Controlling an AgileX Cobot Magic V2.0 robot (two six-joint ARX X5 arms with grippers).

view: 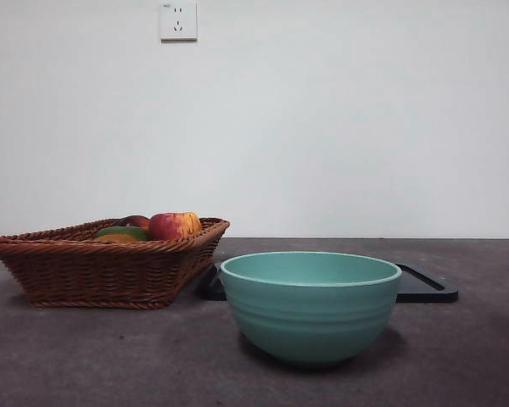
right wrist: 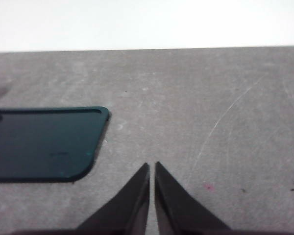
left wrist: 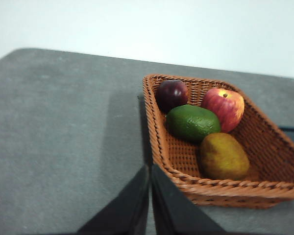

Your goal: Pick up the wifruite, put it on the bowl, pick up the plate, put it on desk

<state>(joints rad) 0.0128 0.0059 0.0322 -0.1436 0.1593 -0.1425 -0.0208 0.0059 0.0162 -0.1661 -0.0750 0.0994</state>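
Left gripper jaws together, empty: open wide, drop on wifruite, lower right in basket; avoid green fruit. Right gripper closed, idle.

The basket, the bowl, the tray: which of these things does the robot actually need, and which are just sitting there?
Needed:
wifruite
bowl
black tray
desk

Just lying about:
wicker basket
red-and-yellow apple
green fruit
dark purple fruit
wall socket

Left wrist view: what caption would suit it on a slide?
Shut left gripper beside wicker basket holding wifruite, green fruit, apple and dark plum.
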